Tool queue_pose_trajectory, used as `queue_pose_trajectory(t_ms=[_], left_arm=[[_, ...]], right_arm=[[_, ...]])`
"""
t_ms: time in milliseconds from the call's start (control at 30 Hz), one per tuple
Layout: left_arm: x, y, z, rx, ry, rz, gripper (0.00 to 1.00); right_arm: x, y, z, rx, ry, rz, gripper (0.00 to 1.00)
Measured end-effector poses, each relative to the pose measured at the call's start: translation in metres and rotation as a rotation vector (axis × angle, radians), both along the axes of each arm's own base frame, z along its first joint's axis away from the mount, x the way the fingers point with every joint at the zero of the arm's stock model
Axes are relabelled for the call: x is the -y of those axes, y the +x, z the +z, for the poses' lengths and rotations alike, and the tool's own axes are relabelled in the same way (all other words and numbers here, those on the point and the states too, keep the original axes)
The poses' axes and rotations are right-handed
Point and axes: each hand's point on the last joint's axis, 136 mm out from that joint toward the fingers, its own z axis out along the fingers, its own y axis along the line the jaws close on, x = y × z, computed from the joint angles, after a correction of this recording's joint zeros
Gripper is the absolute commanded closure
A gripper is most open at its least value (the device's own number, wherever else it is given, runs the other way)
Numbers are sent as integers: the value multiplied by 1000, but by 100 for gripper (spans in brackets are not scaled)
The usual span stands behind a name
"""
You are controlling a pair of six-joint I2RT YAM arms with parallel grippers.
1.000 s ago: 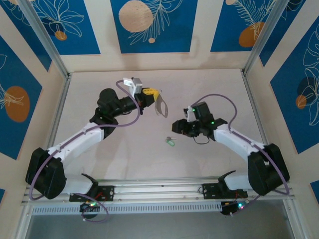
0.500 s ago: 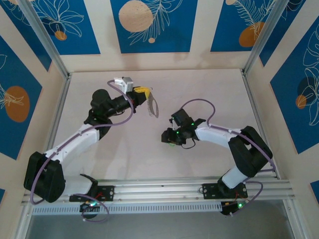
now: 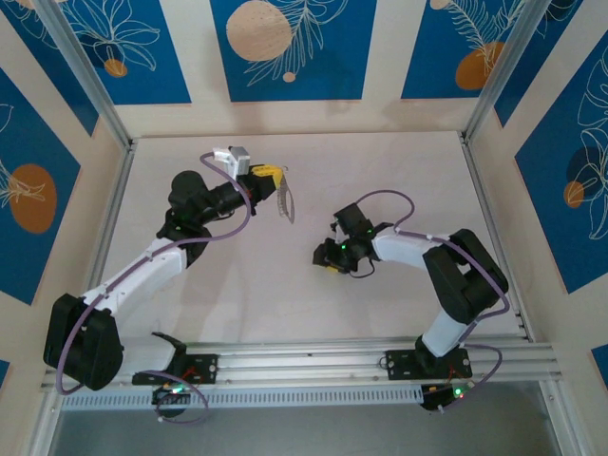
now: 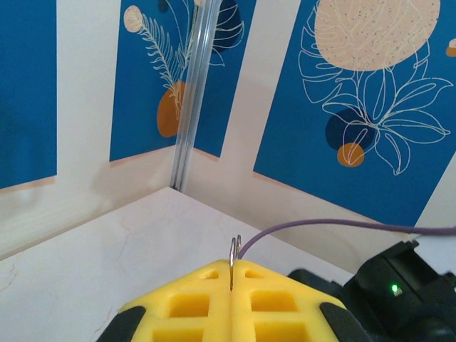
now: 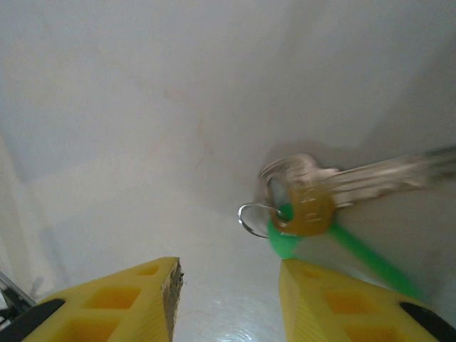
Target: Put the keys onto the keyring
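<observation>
Along the near edge of the worktop (image 3: 237, 294), both arm bases sit on a metal rail (image 3: 304, 359). A little way in, right of centre, the right arm folds back on itself. The right hand (image 5: 229, 279) hangs low over the surface, its two yellow fingers (image 5: 142, 299) apart, with bare worktop in the gap and nothing between them.

Just beyond the fingertips the keys (image 5: 306, 203) lie flat on the worktop. A silvery key has its blade running off to the right, and a brass-coloured head lies over it. A bright green piece runs out beneath toward the lower right, and a small wire loop sits at the left side of the bunch. The fingers do not touch them.

Farther back and left of centre, the left hand (image 3: 273, 178) points toward the middle of the worktop. Its yellow fingers are pressed tight together, clamped on the keyring (image 3: 285, 201). This thin grey oval hangs from the fingertips, well apart from the keys. In the left wrist view a short arc of its wire stands up out of the seam between the pads.

Behind everything rise cream walls with blue leaf-print panels (image 3: 285, 47).
</observation>
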Motion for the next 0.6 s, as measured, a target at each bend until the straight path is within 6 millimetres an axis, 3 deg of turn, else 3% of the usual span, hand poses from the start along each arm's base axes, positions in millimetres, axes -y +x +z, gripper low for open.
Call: queue_pose_trajectory(t_ms=[100, 233, 600], left_arm=[[0, 0, 0, 0, 0, 0, 100], [0, 0, 0, -10, -5, 0, 100], [-10, 4, -8, -32, -7, 38, 100]], right_arm=[[16, 7, 15, 41, 0, -45, 58], [21, 10, 36, 103, -5, -63, 59], [10, 5, 17, 67, -231, -66, 58]])
